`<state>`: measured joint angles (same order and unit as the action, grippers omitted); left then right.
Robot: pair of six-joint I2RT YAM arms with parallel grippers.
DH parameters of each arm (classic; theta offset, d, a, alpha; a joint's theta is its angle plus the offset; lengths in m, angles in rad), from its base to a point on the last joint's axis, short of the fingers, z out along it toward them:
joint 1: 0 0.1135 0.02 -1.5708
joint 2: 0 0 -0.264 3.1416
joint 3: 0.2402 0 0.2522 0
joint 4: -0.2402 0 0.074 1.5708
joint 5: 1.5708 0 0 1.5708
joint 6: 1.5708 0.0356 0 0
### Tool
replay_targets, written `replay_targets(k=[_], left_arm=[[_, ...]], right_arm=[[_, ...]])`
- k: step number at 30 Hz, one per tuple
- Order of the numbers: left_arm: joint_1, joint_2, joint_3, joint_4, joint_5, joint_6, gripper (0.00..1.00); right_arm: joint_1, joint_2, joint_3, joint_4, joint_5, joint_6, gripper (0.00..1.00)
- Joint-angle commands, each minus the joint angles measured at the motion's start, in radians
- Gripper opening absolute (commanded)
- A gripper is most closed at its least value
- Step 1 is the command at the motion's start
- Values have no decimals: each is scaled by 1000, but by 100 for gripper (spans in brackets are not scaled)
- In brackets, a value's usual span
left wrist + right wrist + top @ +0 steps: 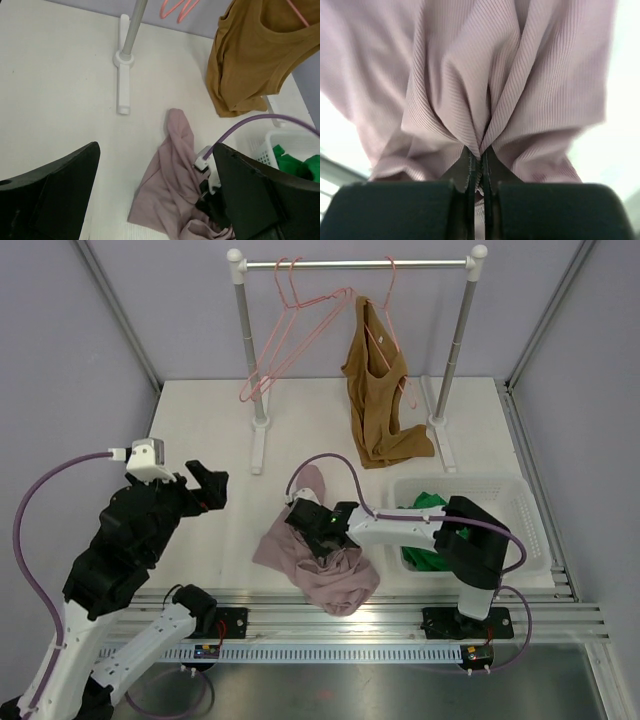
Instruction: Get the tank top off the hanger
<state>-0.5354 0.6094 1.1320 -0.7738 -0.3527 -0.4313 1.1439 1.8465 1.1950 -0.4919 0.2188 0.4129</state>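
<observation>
A brown tank top [378,390] hangs on a pink hanger [385,325] from the rack's rail [355,262]; the left wrist view shows the same tank top [250,60] at its upper right. A mauve ribbed top [300,550] lies crumpled on the table, off any hanger. My right gripper [322,548] is shut on a fold of it, and the right wrist view shows the fabric [510,75] pinched between the closed jaws of that gripper [477,160]. My left gripper [208,485] hovers over the table's left side, open and empty [155,147], apart from the mauve top [170,175].
Two empty pink hangers [290,335] hang at the rail's left. The rack's feet [123,85] stand on the table. A white basket [530,530] with green cloth [425,505] sits at the right, beside the right arm. The table's near edge meets a metal rail [400,615].
</observation>
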Motion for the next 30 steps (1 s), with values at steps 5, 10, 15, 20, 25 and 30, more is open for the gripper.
replay_targets(k=[5, 10, 15, 20, 25, 30], left_arm=[[0, -181, -193, 1, -92, 77, 99], [0, -266, -245, 16, -131, 71, 99], [0, -278, -256, 27, -131, 83, 99], [2, -270, -256, 28, -123, 94, 99], [2, -275, -258, 34, -114, 98, 99], [2, -278, -259, 39, -98, 101, 99]], right_arm=[[5, -297, 136, -201, 259, 3, 0], [-3, -453, 276, -399, 431, 40, 0], [-38, -559, 412, -551, 620, 78, 0], [-99, -684, 528, -672, 723, 99, 0], [-147, -756, 610, -807, 882, 148, 0], [-330, -744, 466, -851, 857, 188, 0]])
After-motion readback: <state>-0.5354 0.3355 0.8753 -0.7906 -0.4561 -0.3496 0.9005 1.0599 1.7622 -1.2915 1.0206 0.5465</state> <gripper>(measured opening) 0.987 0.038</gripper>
